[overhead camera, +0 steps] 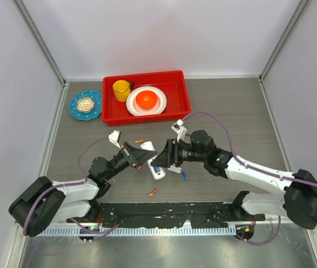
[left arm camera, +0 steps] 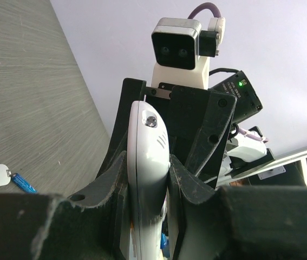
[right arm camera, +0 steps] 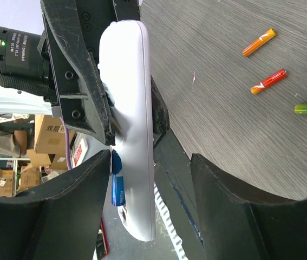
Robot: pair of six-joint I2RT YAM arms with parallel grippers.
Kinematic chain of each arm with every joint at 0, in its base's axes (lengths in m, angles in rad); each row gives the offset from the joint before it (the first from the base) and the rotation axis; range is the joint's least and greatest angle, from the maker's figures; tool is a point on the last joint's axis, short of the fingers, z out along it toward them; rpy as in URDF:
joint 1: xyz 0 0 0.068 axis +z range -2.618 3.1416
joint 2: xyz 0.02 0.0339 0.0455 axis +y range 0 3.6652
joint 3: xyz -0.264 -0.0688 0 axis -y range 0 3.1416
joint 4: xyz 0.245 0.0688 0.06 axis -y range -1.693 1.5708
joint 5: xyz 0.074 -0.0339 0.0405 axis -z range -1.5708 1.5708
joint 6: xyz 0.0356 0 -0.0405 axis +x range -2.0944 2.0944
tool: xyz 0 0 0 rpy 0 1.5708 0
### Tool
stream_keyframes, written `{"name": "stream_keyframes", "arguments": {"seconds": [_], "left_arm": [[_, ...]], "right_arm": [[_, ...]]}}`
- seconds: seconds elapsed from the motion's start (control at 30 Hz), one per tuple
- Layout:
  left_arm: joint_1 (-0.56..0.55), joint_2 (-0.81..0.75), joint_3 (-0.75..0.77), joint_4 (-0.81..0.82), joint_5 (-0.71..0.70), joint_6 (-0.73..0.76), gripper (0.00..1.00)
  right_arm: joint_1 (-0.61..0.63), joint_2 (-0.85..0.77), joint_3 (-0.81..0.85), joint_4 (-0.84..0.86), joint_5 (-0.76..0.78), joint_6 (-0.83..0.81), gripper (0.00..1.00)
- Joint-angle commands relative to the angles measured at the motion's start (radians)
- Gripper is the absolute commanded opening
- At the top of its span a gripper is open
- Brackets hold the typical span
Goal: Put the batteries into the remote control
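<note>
The left gripper is clamping the remote control by its front and back faces, holding it back side up above the table at the centre of the overhead view. The right gripper is facing it with its fingers spread wide, the remote's lower end sitting between them and a clear gap showing on the right-hand side. A blue battery is lying against the remote's left edge, low in the right wrist frame. Four loose batteries, orange, red and green, are lying on the table at that frame's upper right.
</note>
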Motion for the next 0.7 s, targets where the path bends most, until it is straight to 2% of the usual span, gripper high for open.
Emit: {"name": "stream_keyframes", "arguments": {"seconds": [0.0,0.37,0.67], "left_arm": [[-0.004,-0.008,0.005,0.265,0.0,0.016,0.0],[-0.004,0.001,0.008,0.265,-0.003,0.019,0.0],[-0.004,-0.006,0.022,0.265,0.009,0.009,0.0]], "right_arm": [[-0.001,-0.028,0.045,0.017,-0.015,0.005,0.68],[-0.007,-0.117,0.052,-0.083,-0.042,-0.061,0.69],[-0.007,-0.091,-0.05,0.071,-0.087,0.012,0.69]]}}
